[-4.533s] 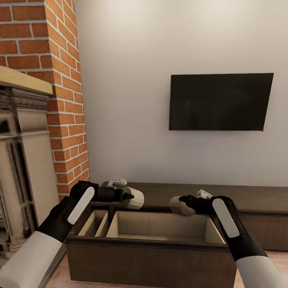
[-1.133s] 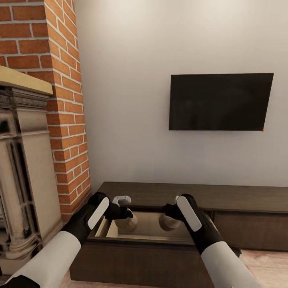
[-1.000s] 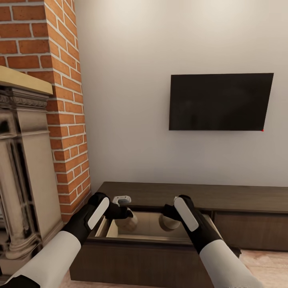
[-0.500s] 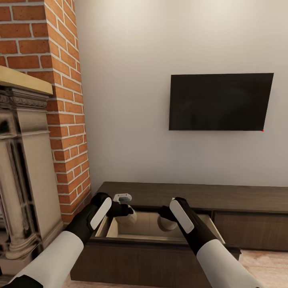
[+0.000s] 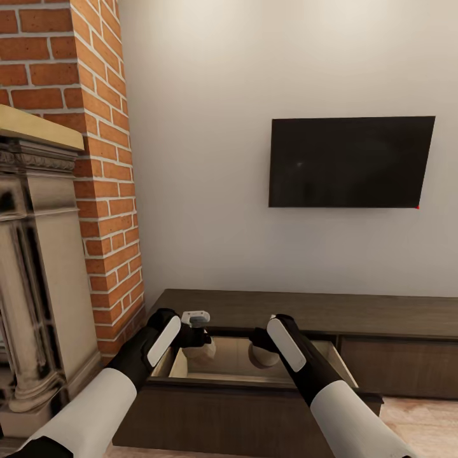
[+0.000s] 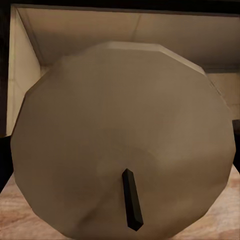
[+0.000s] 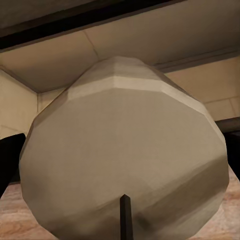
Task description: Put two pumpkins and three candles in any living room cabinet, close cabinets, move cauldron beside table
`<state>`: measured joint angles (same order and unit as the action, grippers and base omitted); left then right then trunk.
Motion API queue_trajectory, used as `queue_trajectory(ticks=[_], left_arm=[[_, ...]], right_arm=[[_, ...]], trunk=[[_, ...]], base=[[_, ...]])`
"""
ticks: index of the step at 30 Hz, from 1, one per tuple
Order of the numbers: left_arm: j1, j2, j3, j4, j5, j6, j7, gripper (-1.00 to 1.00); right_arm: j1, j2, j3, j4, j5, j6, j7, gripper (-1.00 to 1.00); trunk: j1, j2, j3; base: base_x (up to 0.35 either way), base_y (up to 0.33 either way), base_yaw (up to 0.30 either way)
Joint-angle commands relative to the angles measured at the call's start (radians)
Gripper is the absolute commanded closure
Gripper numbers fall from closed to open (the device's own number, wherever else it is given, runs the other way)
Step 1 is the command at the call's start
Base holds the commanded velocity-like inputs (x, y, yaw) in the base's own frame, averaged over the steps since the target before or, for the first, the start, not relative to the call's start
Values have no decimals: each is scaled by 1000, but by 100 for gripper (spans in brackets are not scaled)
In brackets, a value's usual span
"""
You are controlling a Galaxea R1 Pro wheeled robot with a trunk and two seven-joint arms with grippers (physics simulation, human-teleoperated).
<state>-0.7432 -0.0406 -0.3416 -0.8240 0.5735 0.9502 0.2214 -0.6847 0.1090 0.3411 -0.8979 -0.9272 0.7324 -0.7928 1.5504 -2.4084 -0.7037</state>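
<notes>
Head view: white wall (image 5: 210, 159) ahead, brick chimney column (image 5: 105, 165) and pale stone fireplace (image 5: 38, 267) at left, black television (image 5: 350, 162) mounted on the wall. Below it runs the long dark-brown cabinet (image 5: 356, 315), set against the wall. Its leftmost drawer (image 5: 254, 397) is pulled out toward the robot, light wood interior exposed.

Both arms reach down to the open drawer. Left tool (image 5: 202, 340) is clenched on a tan candle (image 5: 205, 348), which is held up at the drawer's opening near its left wall. Right tool (image 5: 257, 346) is clenched on a second tan candle (image 5: 262, 356), also at the drawer's opening, a little to the right of the first; the two candles are apart.

Left wrist view: candle (image 6: 122, 140) end-on, faceted round face, dark wick (image 6: 132, 199) pointing at the camera; drawer walls behind it, wood floor at the frame edges.

Right wrist view: the other candle (image 7: 125, 155) end-on, dark wick (image 7: 125, 215) visible, black fingertips (image 7: 10, 160) at either side of it, drawer interior behind.
</notes>
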Motion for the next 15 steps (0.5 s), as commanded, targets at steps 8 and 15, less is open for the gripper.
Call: queue_trajectory(ticks=[8, 15], left_arm=[[-1, -2, -2, 2, 8, 2, 10, 100], [-1, -2, -2, 2, 7, 2, 10, 100]], right_arm=[[-1, 0, 1, -1, -9, 1, -10, 100], [-1, 0, 1, -1, -10, 1, -9, 100]], trunk=[[0, -1, -1], [0, -1, -1]], base=[[98, 0, 0], [102, 0, 0]])
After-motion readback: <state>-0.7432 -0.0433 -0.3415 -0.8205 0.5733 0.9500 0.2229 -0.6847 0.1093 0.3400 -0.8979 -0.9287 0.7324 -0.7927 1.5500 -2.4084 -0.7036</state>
